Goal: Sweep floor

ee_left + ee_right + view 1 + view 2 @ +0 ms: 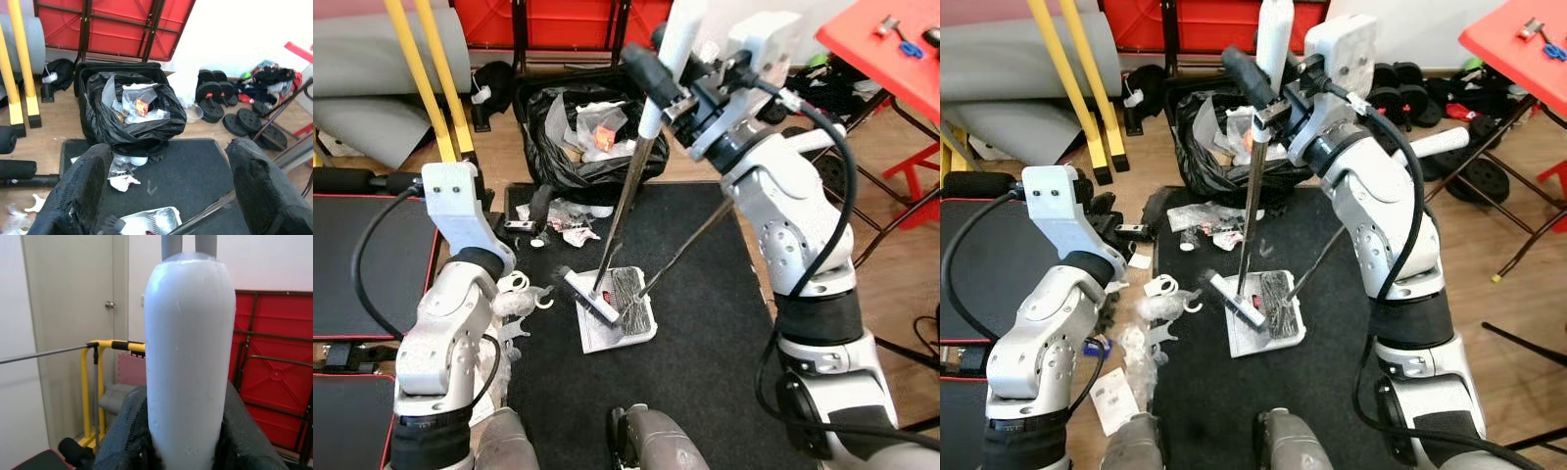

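My right gripper (658, 88) is raised high and shut on the broom's white grip (183, 372). The thin metal shaft (626, 196) slants down to the broom head (587, 296), which rests on the white dustpan (631, 318) on the black mat (705, 323). The dustpan's long handle (690, 245) leans up to the right, behind my right arm. Crumpled litter (570, 231) lies on the mat just in front of the black trash bag (592, 137). My left gripper (168, 149) is held low on the left, open, facing the bag, with nothing between its fingers.
White plastic scraps (524, 299) lie on the wood floor by my left arm. Yellow frame legs (435, 88) and a grey roll (372, 59) stand at the back left. A red table (891, 44) and black metal legs (901, 196) crowd the right. Black weights (217, 95) sit to the right of the bag.
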Robot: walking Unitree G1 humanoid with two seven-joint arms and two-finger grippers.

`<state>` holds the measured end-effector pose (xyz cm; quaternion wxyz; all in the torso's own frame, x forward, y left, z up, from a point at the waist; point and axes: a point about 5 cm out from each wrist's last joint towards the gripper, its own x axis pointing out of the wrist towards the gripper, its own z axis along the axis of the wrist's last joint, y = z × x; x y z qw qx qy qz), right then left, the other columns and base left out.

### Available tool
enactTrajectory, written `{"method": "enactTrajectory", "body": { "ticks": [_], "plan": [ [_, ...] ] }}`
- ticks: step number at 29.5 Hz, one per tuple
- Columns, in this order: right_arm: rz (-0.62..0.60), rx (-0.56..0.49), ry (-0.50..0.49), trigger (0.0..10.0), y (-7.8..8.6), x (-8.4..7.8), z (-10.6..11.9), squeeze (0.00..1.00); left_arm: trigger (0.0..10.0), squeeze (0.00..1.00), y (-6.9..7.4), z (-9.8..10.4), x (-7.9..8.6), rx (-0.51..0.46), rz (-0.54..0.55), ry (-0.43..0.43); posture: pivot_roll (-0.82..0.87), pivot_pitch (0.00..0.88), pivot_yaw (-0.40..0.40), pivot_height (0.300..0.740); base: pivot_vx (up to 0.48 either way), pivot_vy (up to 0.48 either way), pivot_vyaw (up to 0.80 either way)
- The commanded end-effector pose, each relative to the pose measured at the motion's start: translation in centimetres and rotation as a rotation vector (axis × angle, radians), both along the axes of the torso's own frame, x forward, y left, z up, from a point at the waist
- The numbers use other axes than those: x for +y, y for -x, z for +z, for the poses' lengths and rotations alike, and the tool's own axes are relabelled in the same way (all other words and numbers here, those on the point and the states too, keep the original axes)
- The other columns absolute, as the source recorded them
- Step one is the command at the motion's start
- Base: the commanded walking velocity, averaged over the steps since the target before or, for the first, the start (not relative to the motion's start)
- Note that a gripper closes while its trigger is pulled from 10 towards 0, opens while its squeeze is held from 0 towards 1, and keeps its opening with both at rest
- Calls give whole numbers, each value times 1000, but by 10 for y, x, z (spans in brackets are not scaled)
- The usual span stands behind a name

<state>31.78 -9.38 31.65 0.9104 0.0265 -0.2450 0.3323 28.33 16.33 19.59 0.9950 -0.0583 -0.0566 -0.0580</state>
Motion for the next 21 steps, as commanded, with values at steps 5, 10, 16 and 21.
{"method": "enactTrajectory", "body": {
  "ticks": [5,10,16,21],
  "plan": [
    [24,-34,-6,10000,7,0,5,0,10000,0,1,-6,-5,-3,-30,1,-62,117,-167,740,384,0,0],
    [42,-30,2,10000,7,3,5,0,10000,0,0,-6,-7,3,-39,9,-63,110,-172,740,0,0,0],
    [52,-29,7,10000,7,4,6,0,10000,0,-1,-6,-9,-14,-26,14,-63,104,-170,740,240,0,0],
    [79,-17,17,10000,9,9,3,0,10000,0,-2,-7,-9,-5,-22,-1,-64,102,-169,740,0,0,0]
  ]
}}
